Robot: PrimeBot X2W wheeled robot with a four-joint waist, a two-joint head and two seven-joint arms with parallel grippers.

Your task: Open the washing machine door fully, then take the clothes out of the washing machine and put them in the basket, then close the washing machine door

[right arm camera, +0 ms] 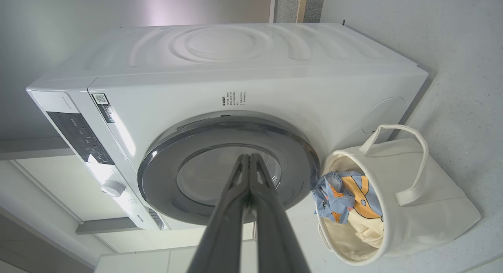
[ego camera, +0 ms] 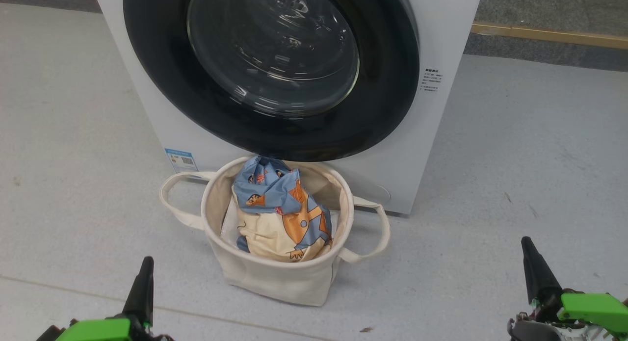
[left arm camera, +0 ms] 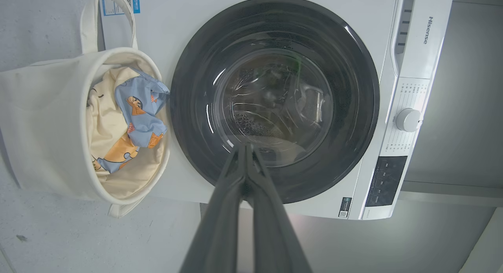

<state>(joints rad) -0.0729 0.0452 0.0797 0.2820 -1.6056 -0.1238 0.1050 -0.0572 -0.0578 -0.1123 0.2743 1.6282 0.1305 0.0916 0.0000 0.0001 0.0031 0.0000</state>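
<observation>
Clothes (ego camera: 282,208) lie in the basket (ego camera: 274,282), the washing machine door (ego camera: 272,51) looks shut, left gripper (ego camera: 144,272) and right gripper (ego camera: 530,252) clamped empty: seemingly done.

Washing machine (ego camera: 402,159): white body, with a small blue label (ego camera: 180,160) and dark printed text (ego camera: 431,81). Washing machine door (ego camera: 272,56): glossy black rim around clear glass. Basket (ego camera: 274,282): plain cream canvas. Clothes (ego camera: 282,208): light blue fabric printed with orange and brown cartoon figures, one part a cream panel. Floor (ego camera: 515,159): pale grey, finely speckled. Control panel (left arm camera: 387,180): black.
</observation>
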